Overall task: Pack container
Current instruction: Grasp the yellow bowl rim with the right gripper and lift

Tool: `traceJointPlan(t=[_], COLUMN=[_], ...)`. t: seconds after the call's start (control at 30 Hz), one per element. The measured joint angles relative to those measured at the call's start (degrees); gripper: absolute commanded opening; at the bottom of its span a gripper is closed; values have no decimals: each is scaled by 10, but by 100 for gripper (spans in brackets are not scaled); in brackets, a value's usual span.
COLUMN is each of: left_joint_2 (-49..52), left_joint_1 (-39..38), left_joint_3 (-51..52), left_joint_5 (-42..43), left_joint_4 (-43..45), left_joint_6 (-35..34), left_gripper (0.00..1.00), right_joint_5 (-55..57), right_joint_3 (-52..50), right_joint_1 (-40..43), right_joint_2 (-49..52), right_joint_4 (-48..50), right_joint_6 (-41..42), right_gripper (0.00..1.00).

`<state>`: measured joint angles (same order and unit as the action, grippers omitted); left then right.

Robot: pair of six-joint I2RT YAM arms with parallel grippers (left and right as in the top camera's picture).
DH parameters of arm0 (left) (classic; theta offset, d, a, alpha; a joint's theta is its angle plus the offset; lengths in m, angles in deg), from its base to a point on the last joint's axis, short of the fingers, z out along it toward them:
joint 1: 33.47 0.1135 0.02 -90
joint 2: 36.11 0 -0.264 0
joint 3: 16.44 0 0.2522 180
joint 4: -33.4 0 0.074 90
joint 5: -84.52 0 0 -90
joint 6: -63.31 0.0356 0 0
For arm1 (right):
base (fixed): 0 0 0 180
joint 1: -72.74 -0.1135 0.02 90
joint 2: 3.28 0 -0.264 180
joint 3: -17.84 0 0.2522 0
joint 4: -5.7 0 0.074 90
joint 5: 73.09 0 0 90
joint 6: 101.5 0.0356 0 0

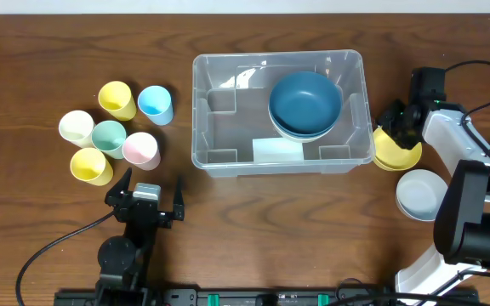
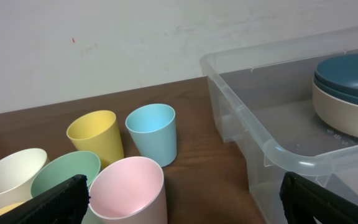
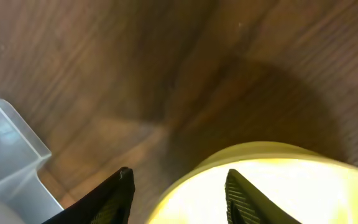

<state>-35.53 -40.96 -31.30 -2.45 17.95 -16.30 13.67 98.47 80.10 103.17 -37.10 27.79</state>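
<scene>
Straddling yellow bowl (image 3: pixel 278 186) rim: right end effector (image 3: pixel 176 185) | container (image 1: pixel 279 56) label (image 1: pixel 277 150): unreadable

Six pastel cups (image 1: pixel 109 134) cluster on the wooden table (image 1: pixel 253 221), far from a yellow bowl (image 1: pixel 396 156) and white bowl (image 1: pixel 421 194).

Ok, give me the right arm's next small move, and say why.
Probably close the right gripper on the rim of the yellow bowl. In the wrist view its fingers stand apart, one outside the rim and one over the bowl's inside, so nothing is pinched yet. The container beside it already holds blue bowls.
</scene>
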Motion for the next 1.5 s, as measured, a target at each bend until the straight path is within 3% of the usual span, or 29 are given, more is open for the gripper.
traceJointPlan(t=[0.3,0.57,0.8,1.1,1.5], left_joint_2=[0,0,0,0,0], left_joint_1=[0,0,0,0,0], left_joint_3=[0,0,0,0,0], left_joint_5=[0,0,0,0,0], left_joint_4=[0,0,0,0,0], left_joint_6=[0,0,0,0,0], left_gripper=[98,98,98,98,98], right_joint_5=[0,7,19,8,-9], right_joint_3=[0,0,0,0,90], right_joint_1=[0,0,0,0,0], right_joint_2=[0,0,-1,-1,-33], right_joint_4=[20,24,36,40,-98], right_joint_6=[2,-3,-33,-170,-278], right_gripper=[17,2,1,1,1])
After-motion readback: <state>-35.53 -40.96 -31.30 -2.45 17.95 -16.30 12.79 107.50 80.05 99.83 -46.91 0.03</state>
